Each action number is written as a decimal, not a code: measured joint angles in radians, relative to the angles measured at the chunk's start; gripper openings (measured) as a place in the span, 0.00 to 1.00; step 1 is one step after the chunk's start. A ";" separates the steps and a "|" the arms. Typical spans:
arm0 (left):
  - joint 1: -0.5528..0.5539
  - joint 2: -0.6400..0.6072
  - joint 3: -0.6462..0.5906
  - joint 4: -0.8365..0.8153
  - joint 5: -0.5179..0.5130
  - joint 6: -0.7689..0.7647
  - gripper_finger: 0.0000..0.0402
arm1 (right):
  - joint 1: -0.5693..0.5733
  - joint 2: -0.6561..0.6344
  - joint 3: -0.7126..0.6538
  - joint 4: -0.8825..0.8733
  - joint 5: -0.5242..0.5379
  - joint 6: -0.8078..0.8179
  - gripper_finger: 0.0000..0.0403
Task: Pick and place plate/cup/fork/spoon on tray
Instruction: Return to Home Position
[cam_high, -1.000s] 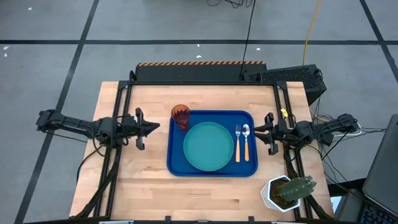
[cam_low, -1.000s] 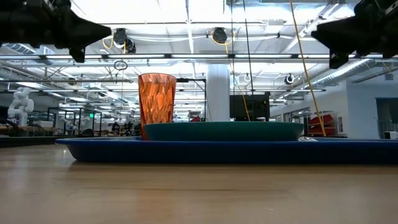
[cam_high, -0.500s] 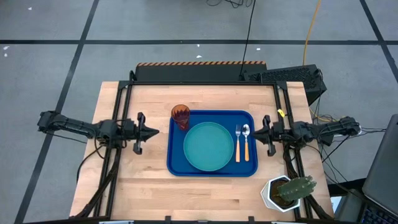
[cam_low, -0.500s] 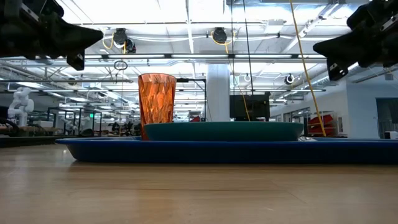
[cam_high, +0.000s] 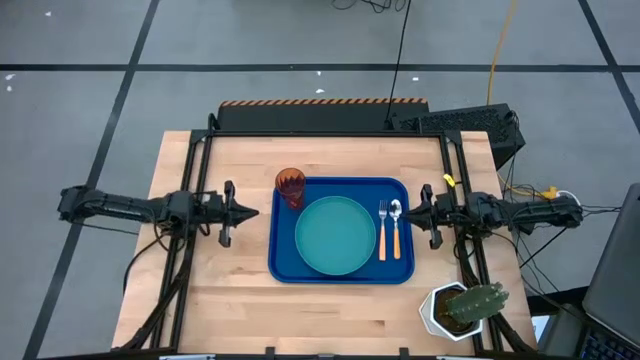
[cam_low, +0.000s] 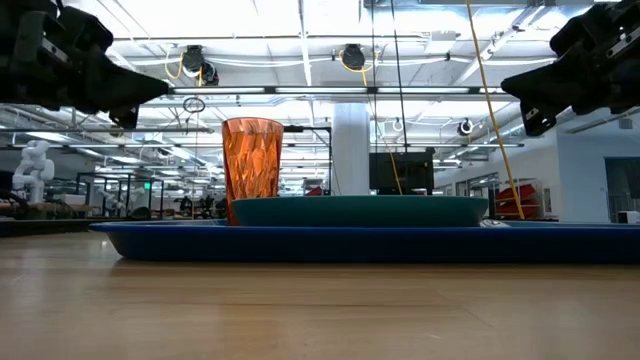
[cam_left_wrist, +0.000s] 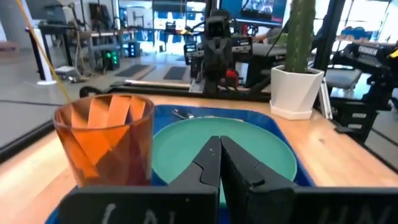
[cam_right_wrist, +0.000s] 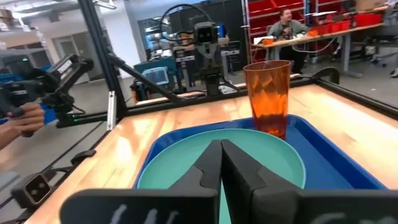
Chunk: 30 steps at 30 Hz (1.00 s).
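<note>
tray (cam_high: 284, 266) with plate (cam_high: 335, 235), cup (cam_high: 290, 186), fork (cam_high: 382, 232), spoon (cam_high: 396, 230); left gripper (cam_high: 249, 211), right gripper (cam_high: 414, 212) closed, empty; cactus pot (cam_high: 445, 310) nearby

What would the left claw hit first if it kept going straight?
Probably the right claw facing it: the left claw hangs higher than the cup and aims across over the plate. It points nearly level; pointing downward, it would meet the plate.

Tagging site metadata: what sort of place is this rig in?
Probably a robotics lab in an open industrial hall: bright ceiling lights under an exposed ceiling, red storage bins behind a person at a workbench, and a white robot in the background.
</note>
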 joint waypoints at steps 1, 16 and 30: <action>0.014 -0.014 0.000 -0.014 0.018 -0.008 0.00 | -0.011 0.000 0.000 0.000 -0.016 0.000 0.00; 0.063 -0.340 0.005 -0.335 0.069 -0.053 0.00 | -0.057 0.000 -0.001 -0.031 -0.093 0.024 0.00; 0.064 -0.285 0.006 -0.337 0.035 0.081 0.07 | -0.057 0.000 -0.001 -0.038 -0.091 0.022 0.00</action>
